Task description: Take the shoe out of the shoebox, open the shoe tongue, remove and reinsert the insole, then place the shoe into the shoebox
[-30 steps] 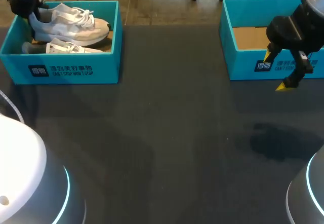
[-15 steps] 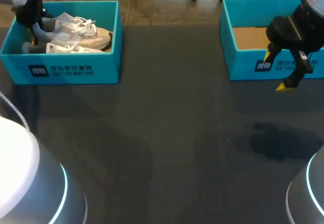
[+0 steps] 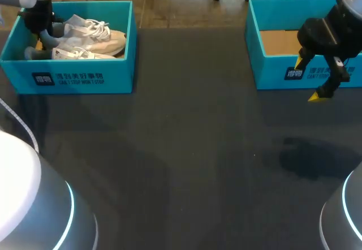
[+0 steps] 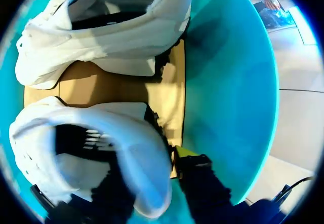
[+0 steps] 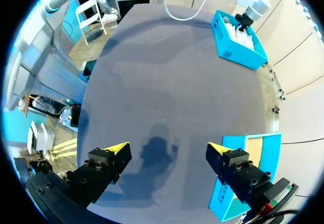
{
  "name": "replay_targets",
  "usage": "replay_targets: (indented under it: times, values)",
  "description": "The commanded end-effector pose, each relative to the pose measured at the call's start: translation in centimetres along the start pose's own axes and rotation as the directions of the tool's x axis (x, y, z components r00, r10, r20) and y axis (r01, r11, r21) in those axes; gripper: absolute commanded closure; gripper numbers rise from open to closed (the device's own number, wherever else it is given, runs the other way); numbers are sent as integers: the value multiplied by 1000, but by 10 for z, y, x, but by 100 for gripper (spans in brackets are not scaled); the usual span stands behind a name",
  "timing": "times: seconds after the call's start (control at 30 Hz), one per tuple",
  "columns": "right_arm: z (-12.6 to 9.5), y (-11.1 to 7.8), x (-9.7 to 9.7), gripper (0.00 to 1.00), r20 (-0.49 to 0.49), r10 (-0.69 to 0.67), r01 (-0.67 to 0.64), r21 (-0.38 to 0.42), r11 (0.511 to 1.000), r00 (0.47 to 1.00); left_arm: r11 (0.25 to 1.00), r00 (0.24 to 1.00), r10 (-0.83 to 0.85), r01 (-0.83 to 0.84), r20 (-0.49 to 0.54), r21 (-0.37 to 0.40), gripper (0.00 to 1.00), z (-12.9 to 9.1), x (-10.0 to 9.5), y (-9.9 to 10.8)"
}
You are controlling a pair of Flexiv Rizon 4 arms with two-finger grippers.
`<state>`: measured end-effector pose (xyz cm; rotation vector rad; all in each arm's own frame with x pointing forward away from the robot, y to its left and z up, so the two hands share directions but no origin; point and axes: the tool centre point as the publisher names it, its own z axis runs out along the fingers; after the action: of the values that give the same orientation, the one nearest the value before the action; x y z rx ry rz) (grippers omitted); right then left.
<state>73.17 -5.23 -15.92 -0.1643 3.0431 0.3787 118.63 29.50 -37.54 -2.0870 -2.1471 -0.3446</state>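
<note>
The left teal shoebox holds two white sneakers side by side. The rear sneaker lies on its sole with its heel at my left gripper, which reaches down into the box's left end. In the left wrist view that sneaker's heel collar stands between the parted fingers of my left gripper, and the yellow-tipped finger sits just outside it. The other sneaker lies ahead. My right gripper hangs open and empty in front of the right teal box.
The right teal box shows only a bare cardboard floor. Dark table stretches between the two boxes. In the right wrist view the left shoebox sits far ahead across the table, beyond my right gripper.
My left gripper lowered the rear sneaker from a raised tilt down into the left box, and its fingers have spread apart. The right arm has not moved.
</note>
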Motion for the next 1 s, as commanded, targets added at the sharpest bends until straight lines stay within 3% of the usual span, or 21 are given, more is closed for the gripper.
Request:
replay_targets:
  times: [0.03,0.17,0.53,0.87,1.0]
  values:
    - [1,1,-1,0,-2,0,0,2,1000,1000,1000,1000,3,-3,12,4,0,-6,3,-2]
    - [1,1,-1,0,-2,0,0,2,1000,1000,1000,999,-2,2,40,6,0,-15,5,-5]
    - [1,1,-1,0,-2,0,0,2,1000,1000,998,989,3,6,150,-58,0,-73,1,-12]
    - [1,1,-1,0,-2,0,0,2,1000,1000,999,977,-7,14,214,-31,0,-122,16,-32]
    - [1,1,-1,0,-2,0,0,2,1000,1000,999,977,-7,14,214,-31,0,-122,16,-32]
